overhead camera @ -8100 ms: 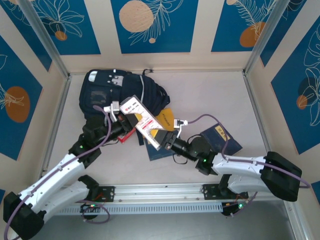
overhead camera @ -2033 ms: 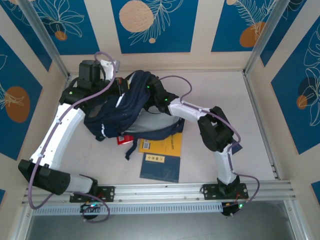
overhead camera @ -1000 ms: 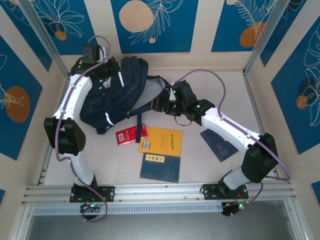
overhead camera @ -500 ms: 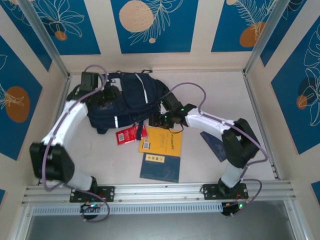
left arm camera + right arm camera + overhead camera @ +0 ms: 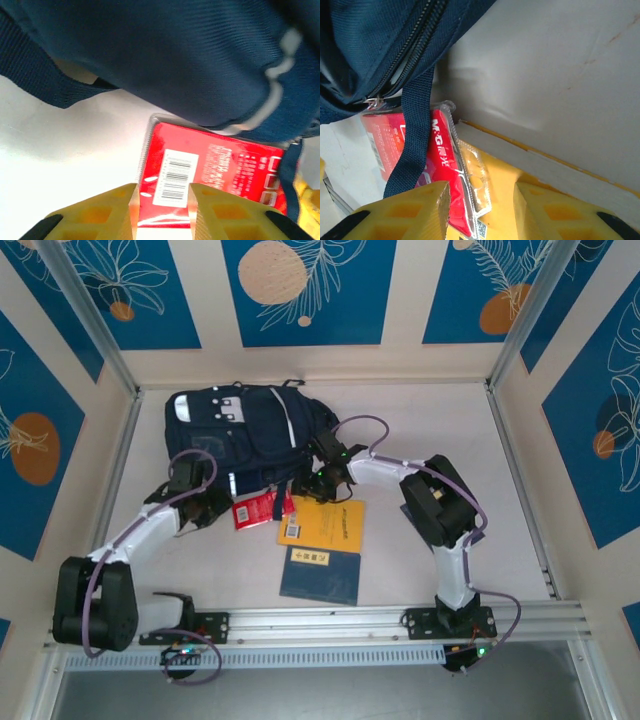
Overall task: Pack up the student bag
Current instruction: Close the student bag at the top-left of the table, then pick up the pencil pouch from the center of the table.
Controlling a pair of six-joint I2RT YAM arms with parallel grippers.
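Observation:
The student bag (image 5: 240, 430), navy with white stripes, lies flat at the back left. Its lower edge covers part of a red packet (image 5: 262, 508). My left gripper (image 5: 212, 506) sits just left of that packet. In the left wrist view its yellow fingers stand apart over the red packet (image 5: 215, 170), the barcode showing between them, and the bag (image 5: 175, 60) fills the top. My right gripper (image 5: 318, 480) is at the bag's lower right edge. It is open over the packet (image 5: 440, 165), a bag strap (image 5: 415, 130) and a yellow book (image 5: 505, 185).
A yellow book (image 5: 322, 520) lies in front of the bag, and a navy booklet (image 5: 320, 575) lies nearer me. Another navy booklet (image 5: 478, 530) peeks out under the right arm. Metal posts and walls close in the table on three sides.
The bag has settled flat at the back left. My left arm has pulled back from the bag's far side to the red packet. The right gripper has come down lower.

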